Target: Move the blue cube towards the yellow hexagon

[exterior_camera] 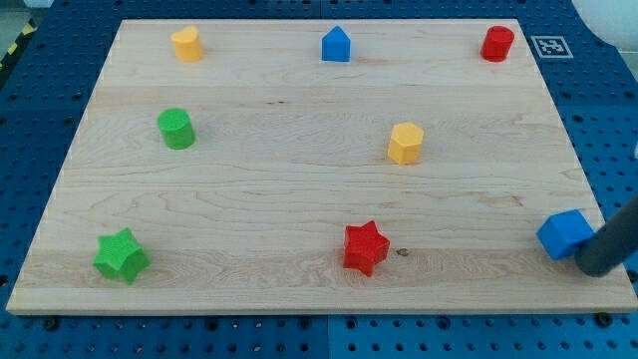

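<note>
a pale wooden board (299, 189) lies on a blue perforated table (40, 110), its grain running across the view, with eight small plastic blocks scattered over it. at the view's far left, near the bottom corner of the board, sits a green star-shaped block (121, 255); above it, towards the middle of the left side, stands a green cylinder block (176, 129), and higher still, near the top edge, a yellow-orange rounded block (186, 44) whose exact shape is hard to make out. moving right, a blue house-shaped block with a peaked top (336, 45) rests near the top edge at about the centre, while a red star-shaped block (365, 247) sits well below it near the bottom edge, just beside a small dark knot in the wood. to the right of centre stands the yellow hexagon block (405, 143), alone in the middle band of the board. a red cylinder block (497, 44) occupies the top right corner, close to a black-and-white marker tag (551, 46) fixed just off the board. at the far right, near the board's right edge and low in the view, the blue cube (565, 234) sits well apart from the yellow hexagon, down and to its right. the dark rod comes in from the right edge, and my tip (596, 265) rests just beside the cube's lower right side, seemingly touching it. the rod carries no claw, so there is nothing open or closed to report.
</note>
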Available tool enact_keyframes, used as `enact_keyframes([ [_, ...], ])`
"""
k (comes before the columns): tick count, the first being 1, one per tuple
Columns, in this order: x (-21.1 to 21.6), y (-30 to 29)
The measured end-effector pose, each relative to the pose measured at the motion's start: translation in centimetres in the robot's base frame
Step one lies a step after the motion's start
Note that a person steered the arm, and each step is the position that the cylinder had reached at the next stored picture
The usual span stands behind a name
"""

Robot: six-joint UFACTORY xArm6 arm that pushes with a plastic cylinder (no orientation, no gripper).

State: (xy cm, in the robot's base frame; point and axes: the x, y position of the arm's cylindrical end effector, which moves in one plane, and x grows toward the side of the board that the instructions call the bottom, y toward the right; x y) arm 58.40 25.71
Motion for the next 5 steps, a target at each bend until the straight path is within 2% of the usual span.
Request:
enact_keyframes([
  [4, -0.5, -0.6],
  [5, -2.6, -0.4],
])
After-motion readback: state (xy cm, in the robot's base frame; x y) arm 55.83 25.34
